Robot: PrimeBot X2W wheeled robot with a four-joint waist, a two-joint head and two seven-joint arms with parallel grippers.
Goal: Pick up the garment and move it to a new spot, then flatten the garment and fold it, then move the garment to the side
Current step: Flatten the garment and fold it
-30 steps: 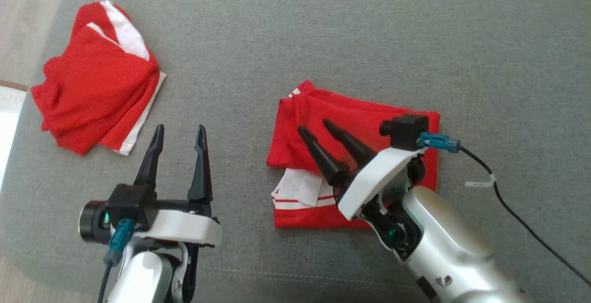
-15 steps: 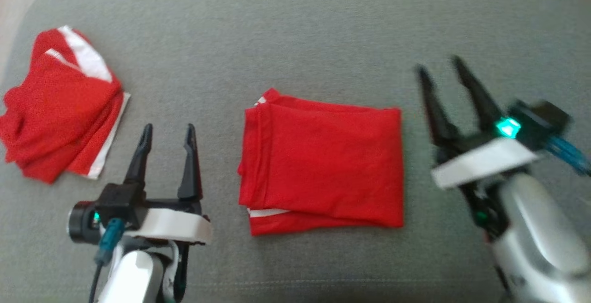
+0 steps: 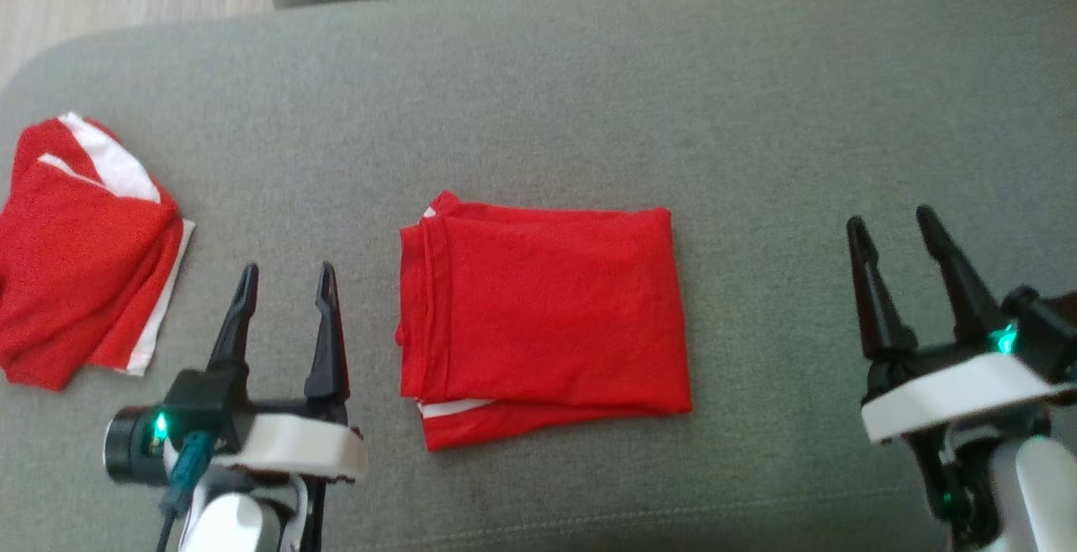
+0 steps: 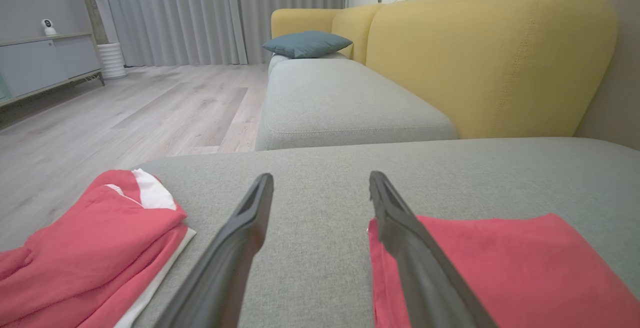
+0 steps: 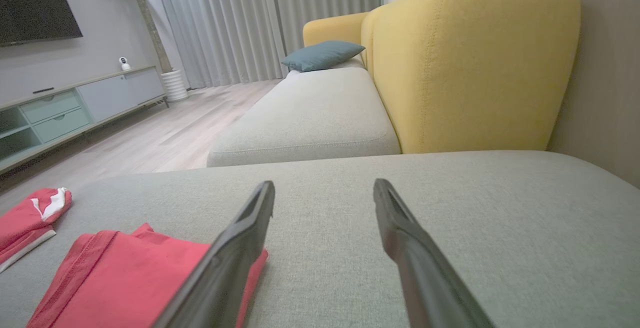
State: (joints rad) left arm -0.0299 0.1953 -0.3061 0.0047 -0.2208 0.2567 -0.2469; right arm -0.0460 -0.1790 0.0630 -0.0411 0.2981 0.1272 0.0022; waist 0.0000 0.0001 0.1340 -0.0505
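Beside folded garment (image 3: 543,316): left hand (image 3: 288,268), right hand (image 3: 890,217) wide open, empty.

Left tool (image 3: 288,269) and right tool (image 3: 890,217) both show long tapered black fingers (image 3: 234,325) on curved white housings, with green lights glowing. A teal connector (image 3: 187,468) hangs by the left's black cylindrical camera (image 3: 126,455).

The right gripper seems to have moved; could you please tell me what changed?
The right gripper left the folded red garment and swung away to the robot's right, open and empty, now over the grey sofa cushion. The head camera also shifted. The left gripper stayed open beside the garment; the other red garment stayed put.
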